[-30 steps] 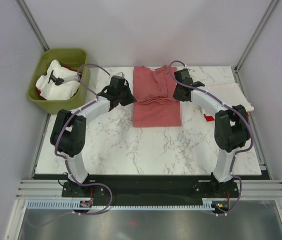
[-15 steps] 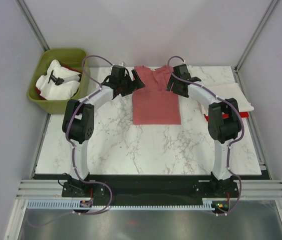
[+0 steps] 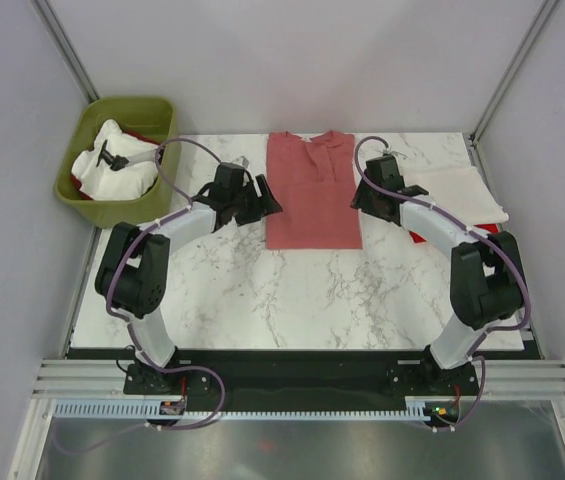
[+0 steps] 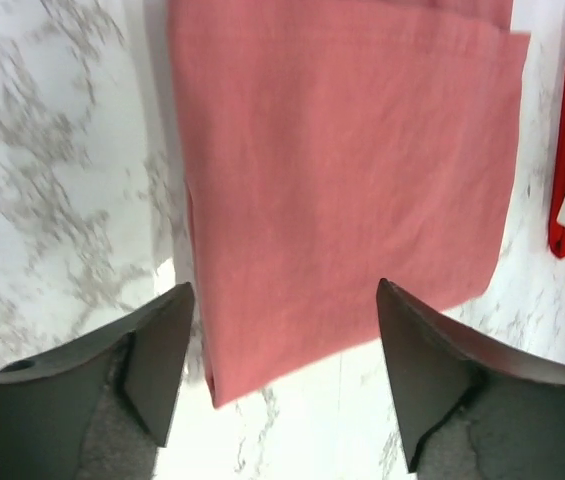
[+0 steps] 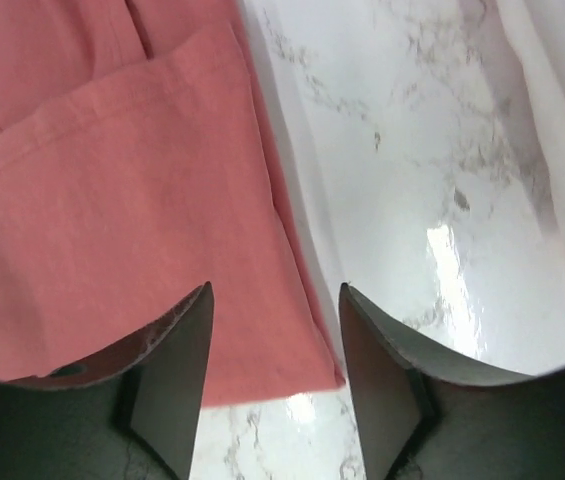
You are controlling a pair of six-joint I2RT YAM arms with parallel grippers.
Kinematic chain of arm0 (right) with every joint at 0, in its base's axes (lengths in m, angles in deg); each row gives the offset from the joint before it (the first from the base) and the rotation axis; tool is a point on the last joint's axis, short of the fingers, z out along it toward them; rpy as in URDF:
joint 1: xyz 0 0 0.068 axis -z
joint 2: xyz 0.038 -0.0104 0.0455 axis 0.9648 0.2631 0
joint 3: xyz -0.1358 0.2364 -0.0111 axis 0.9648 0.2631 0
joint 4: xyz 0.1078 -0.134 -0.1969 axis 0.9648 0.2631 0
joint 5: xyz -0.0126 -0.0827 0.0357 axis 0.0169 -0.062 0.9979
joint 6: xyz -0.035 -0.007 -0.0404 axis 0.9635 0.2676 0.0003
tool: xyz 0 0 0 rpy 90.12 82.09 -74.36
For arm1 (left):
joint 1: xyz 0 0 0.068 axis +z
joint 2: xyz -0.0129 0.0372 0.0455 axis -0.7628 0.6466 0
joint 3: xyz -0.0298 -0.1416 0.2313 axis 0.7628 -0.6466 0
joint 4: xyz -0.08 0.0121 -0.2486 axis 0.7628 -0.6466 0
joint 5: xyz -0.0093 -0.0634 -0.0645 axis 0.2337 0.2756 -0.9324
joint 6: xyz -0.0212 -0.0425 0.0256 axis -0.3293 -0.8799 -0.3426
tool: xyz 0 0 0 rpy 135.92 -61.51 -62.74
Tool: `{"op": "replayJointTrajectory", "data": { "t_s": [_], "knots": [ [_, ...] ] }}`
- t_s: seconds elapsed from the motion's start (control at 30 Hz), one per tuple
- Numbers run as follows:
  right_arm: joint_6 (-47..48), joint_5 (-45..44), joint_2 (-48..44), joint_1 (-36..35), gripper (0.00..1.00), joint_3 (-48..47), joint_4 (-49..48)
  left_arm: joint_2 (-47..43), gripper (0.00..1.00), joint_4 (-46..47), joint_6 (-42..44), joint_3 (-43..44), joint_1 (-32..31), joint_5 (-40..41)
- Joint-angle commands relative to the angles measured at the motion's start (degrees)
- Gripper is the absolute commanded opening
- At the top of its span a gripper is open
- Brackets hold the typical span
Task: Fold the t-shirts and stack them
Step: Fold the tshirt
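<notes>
While salmon-red t-shirt (image 3: 312, 195) lies mid far edge, long axis far-to-near, you have left gripper (image 3: 267, 200) at its left side, right gripper (image 3: 361, 194) at its right; both spread wide, holding nothing, equally near.

The folded shirt (image 3: 312, 195) lies on the counter (image 3: 292, 290), mid-width in its far half. The left claw (image 3: 268, 197) is just beside its left edge and the right claw (image 3: 360, 196) just beside its right. A second shirt (image 3: 467, 190) lies along the counter's right edge. A bin (image 3: 112, 213) off the far-left corner holds cloth (image 3: 112, 170).
</notes>
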Motion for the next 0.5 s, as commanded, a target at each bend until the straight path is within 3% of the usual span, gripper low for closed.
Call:
{"op": "replayJointTrajectory", "data": {
  "t_s": [0.0, 0.13, 0.33, 0.47],
  "knots": [
    [-1.12, 4.14, -4.96, 0.05, 0.60, 6.41, -1.93, -4.63, 0.77, 2.68, 0.08, -5.08, -2.69, 0.85],
    [-0.51, 5.74, -6.21, 0.14, 0.52, 12.48, -3.95, -7.53, 0.65, 4.52, -1.24, -12.71, -3.40, 1.03],
    [-0.59, 8.90, -4.01, 0.14, 0.42, 15.91, -8.35, -11.93, 0.63, 9.54, -2.38, -20.20, -4.27, 2.08],
    [-0.68, 9.95, -2.34, 0.14, 0.40, 16.09, -9.05, -10.18, 0.61, 9.45, -2.12, -19.77, -4.36, 1.30]
  ]
}}
